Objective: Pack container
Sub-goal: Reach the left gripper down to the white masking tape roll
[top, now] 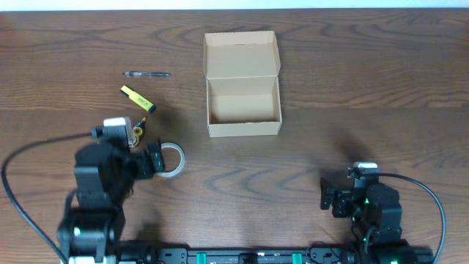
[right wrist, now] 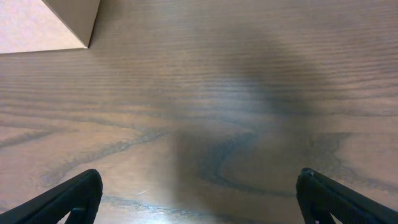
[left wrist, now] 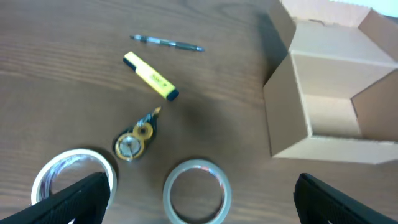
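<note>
Tan cardboard box [top: 242,108], upper centre, is empty; clear tape roll [left wrist: 197,163], yellow highlighter [left wrist: 151,76] and dark pen [left wrist: 166,43] lie outside. Left gripper [left wrist: 200,196], right gripper [right wrist: 199,193]: fingers spread, empty.

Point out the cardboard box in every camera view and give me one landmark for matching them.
Overhead: the cardboard box sits top centre, lid open toward the far edge.
Left wrist: the box fills the upper right, its open top showing.
Right wrist: only one corner of it shows, top left.
Shared landmark: the yellow highlighter lies left of the box in the overhead and left wrist views; the right wrist view lacks it.
</note>
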